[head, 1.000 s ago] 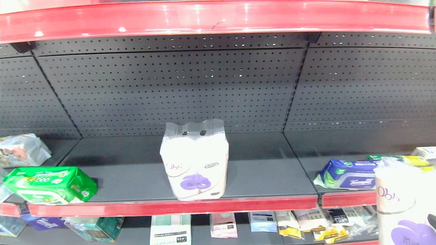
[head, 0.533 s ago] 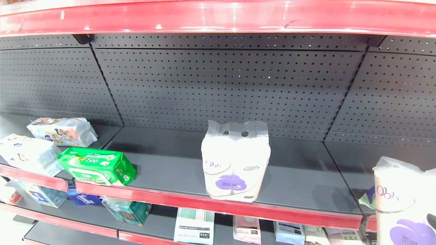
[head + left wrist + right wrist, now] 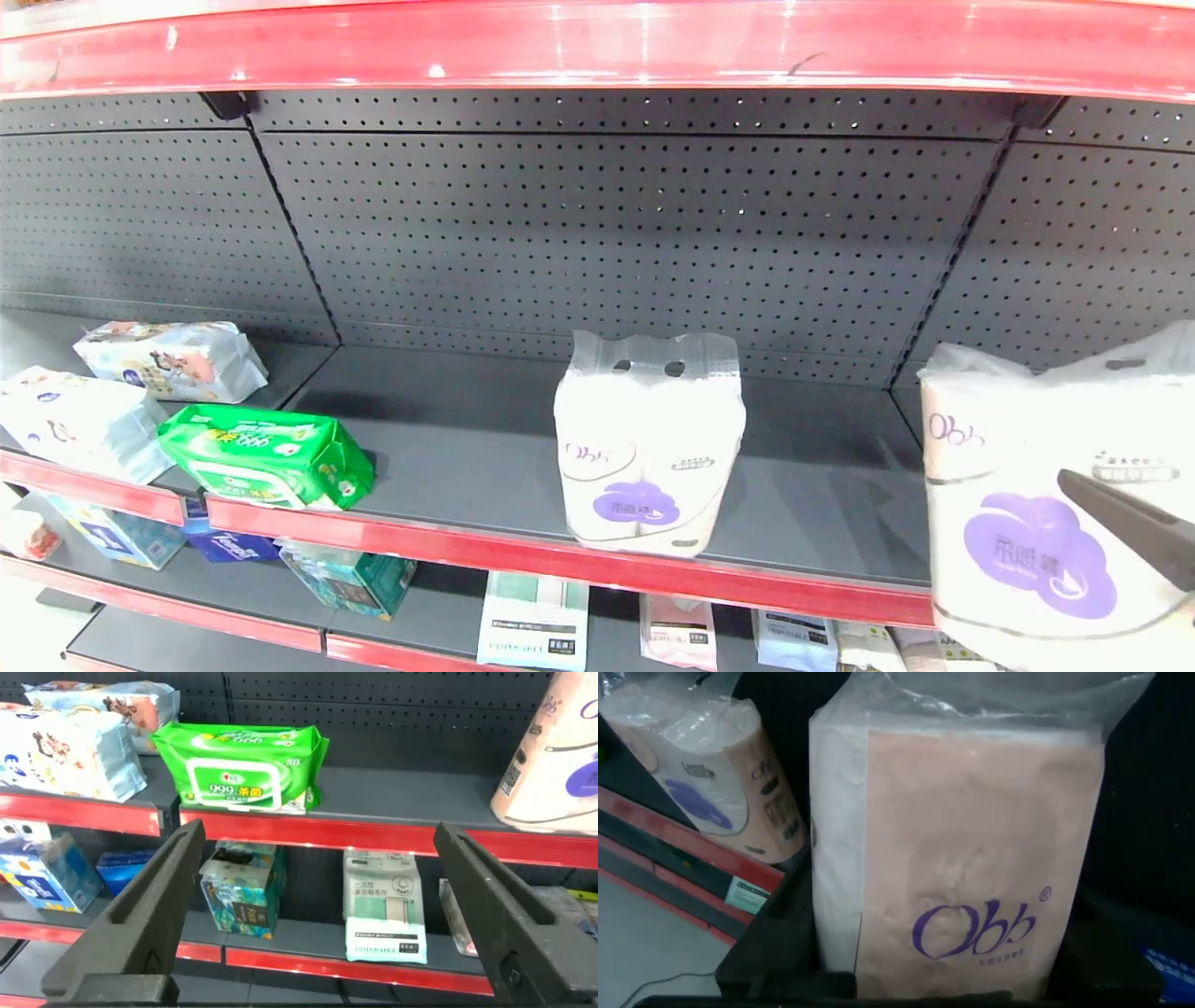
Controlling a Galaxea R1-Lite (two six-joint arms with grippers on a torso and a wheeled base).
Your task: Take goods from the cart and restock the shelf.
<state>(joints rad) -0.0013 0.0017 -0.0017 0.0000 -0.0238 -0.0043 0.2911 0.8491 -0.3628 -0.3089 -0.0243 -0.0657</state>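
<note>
The dark shelf [image 3: 448,467] spans the head view behind its red front edge, with a wide bare stretch at its middle and right. The held pack [image 3: 1027,485] of toilet rolls hangs at the robot's right, in front of that edge and about level with the shelf board. It is pinched across its flanks by the right gripper [image 3: 945,961], one finger on each side. It should prove light but bulky. The rolls are soft and give under pressure, and the film wrap is slick, so a firm squeeze low on the body looks safer than the loose handle flap on top. The standing pack [image 3: 649,448], its twin, sits upright near the shelf's front edge. A green wipes pack [image 3: 266,455] lies well to its left. The left gripper [image 3: 318,840] is spread wide, holding nothing, and faces the lower tiers. Compared with half a second ago, the held pack has risen from the view's bottom right corner and looms larger. Everything on the shelf is unmoved.
</note>
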